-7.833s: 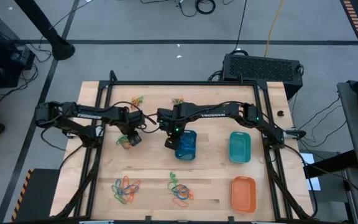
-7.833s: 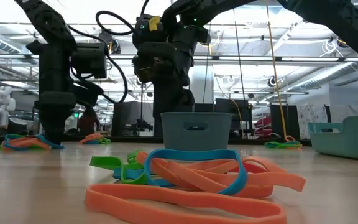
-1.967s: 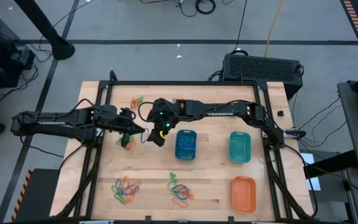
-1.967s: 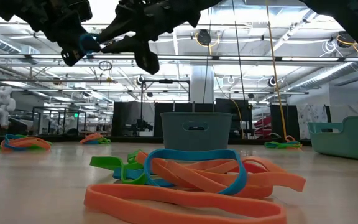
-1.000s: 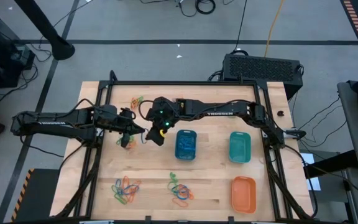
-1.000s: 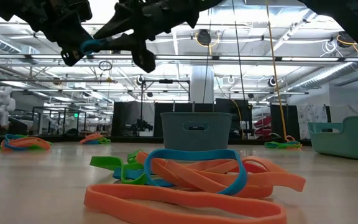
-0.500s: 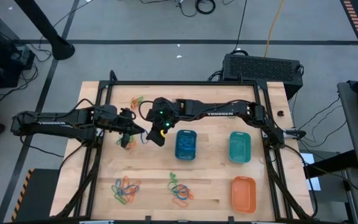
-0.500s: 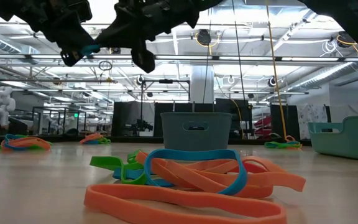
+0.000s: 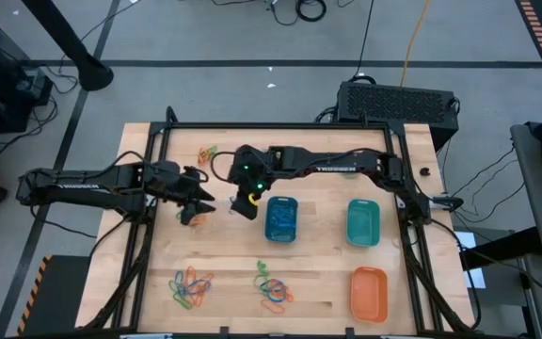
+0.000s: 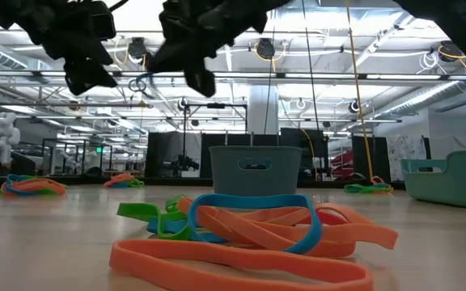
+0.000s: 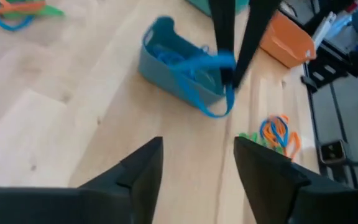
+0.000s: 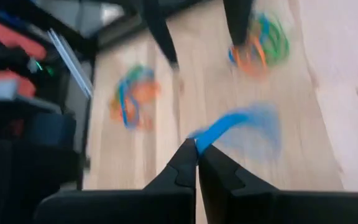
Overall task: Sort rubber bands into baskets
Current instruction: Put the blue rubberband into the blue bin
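Start at your left: the left gripper (image 9: 196,202) hangs above the wooden table (image 9: 318,282), left of centre, and its fingers (image 11: 138,177) stand spread apart with nothing between them. Through its wrist camera you look past those parted fingers at the other arm's closed tips, from which a blue rubber band (image 11: 207,81) dangles in front of the blue basket (image 11: 173,62).

Next comes the right gripper (image 9: 246,204), raised just beside the blue basket (image 9: 281,218) on its left side. Its fingers (image 12: 191,163) are pinched tight on one end of that blue band, which trails away from the tips in its own wrist camera as a blurred streak (image 12: 238,127). From table height you see both grippers up in the air, the left gripper (image 10: 83,77) apart from the right gripper (image 10: 186,73).

Moving on, the blue basket already has blue bands in it. Farther right stands the teal-green basket (image 9: 362,223), and nearer the front edge of the table the orange basket (image 9: 368,292).

Loose mixed heaps remain on the table: one pile (image 9: 189,287) at front left, another pile (image 9: 272,287) at front centre, and a small orange and green bunch (image 9: 206,153) near the back edge.
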Motion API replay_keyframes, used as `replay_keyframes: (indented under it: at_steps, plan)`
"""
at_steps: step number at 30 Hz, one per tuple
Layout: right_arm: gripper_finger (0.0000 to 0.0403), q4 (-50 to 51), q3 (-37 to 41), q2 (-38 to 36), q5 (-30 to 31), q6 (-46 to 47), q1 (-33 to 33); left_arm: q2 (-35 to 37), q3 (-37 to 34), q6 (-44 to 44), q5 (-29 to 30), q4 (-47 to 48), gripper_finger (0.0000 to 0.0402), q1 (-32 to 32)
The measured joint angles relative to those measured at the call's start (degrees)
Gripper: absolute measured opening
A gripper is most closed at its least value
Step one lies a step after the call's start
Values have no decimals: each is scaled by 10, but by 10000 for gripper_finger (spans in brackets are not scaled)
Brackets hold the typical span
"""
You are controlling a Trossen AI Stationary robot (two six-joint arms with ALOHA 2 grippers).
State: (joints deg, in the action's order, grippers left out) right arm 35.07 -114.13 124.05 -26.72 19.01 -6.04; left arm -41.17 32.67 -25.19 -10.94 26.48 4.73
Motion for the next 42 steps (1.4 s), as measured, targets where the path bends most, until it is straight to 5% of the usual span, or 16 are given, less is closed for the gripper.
replay_keyframes:
  at_steps: [12, 27, 42]
  plan:
    - [0, 341, 4, -28, 114, -98, 32, 0, -1, 16, -9, 77, 219, 0]
    - [16, 260, 142, -23, 160, 12, 35, 0, -3, 10, 18, 79, 219, 0]
    - [113, 268, 117, -23, 146, -16, 28, 0, -3, 11, 22, 79, 219, 0]
